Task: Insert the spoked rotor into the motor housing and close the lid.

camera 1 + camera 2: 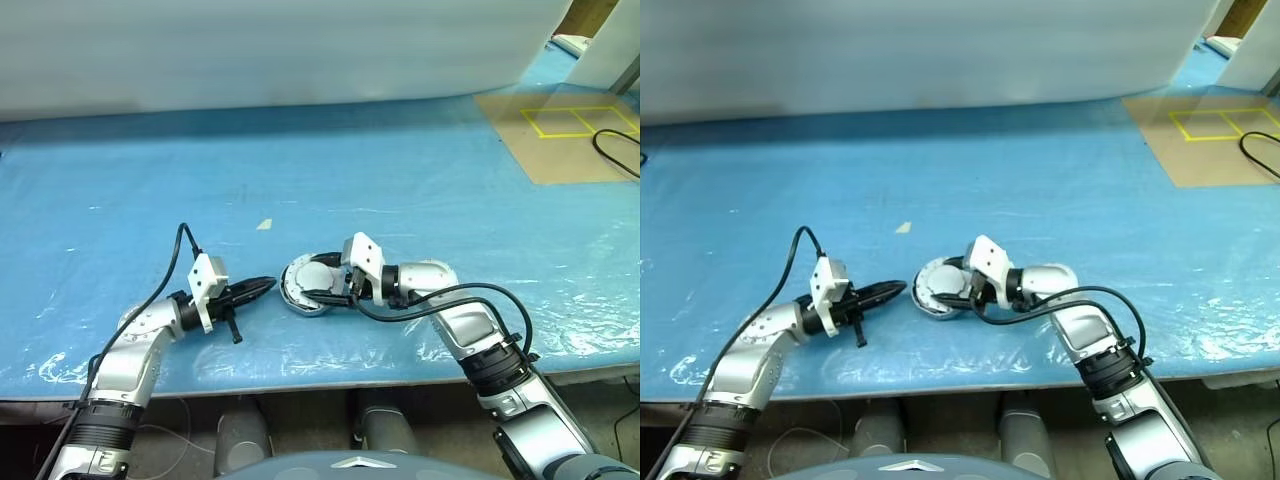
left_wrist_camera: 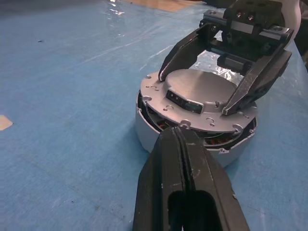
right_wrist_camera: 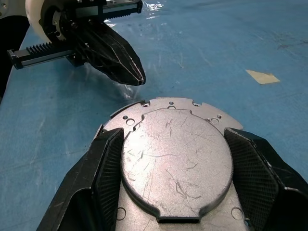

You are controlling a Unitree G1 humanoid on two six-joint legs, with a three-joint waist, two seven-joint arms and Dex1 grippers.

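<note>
The motor housing (image 2: 144, 132) stands on the blue table, a round silver cup with copper windings showing under its rim. On it lies the lid (image 2: 207, 84), a silver disc with a raised middle plate, slightly tilted. My right gripper (image 3: 174, 139) comes in from the right and is shut on that raised plate, one finger on each side. My left gripper (image 1: 268, 285) is shut and empty, its tip pointing at the housing's left side, a short gap away. The spoked rotor is hidden.
Blue plastic sheeting covers the table (image 1: 400, 180). A small scrap of tape (image 1: 264, 224) lies behind the housing. At the back right are a brown board with a yellow taped square (image 1: 560, 130) and a black cable (image 1: 615, 150). A white wall closes the far side.
</note>
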